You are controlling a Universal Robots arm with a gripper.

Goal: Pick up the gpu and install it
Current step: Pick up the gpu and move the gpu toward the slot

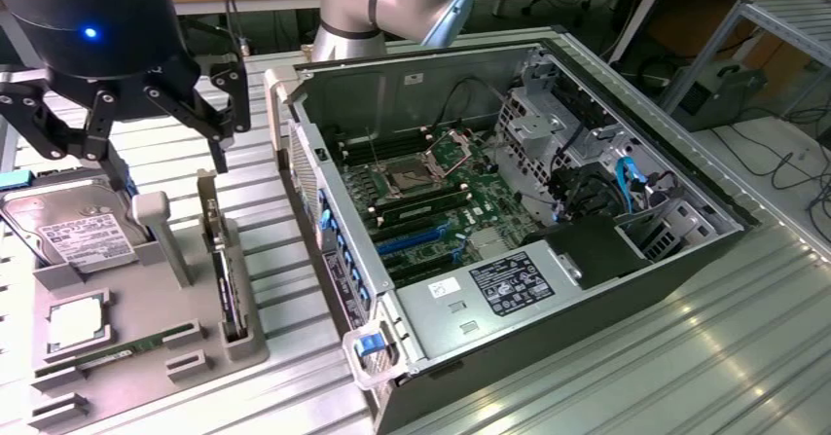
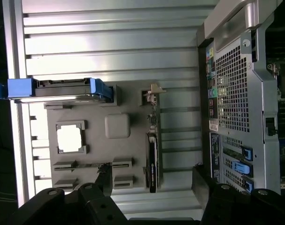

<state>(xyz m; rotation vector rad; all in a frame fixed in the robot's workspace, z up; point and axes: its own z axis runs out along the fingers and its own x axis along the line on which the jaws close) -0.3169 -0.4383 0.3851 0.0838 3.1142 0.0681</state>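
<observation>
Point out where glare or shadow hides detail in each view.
Exterior view: light glares off the ribbed aluminium table, while parts of the open dark metal computer case's inside are in shadow. Wrist view: the square silver processor chip in the grey tray is blown out white; the black fingers sit in deep shadow.

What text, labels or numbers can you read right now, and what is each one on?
Nothing reads as words or numbers.
white label on the hard drive: print too small.
black label on the power supply: white print, blurred.
white sticker beside it: mark unreadable.
coloured stickers on the case's rear panel: too small.
gpu: no readable marking.
</observation>
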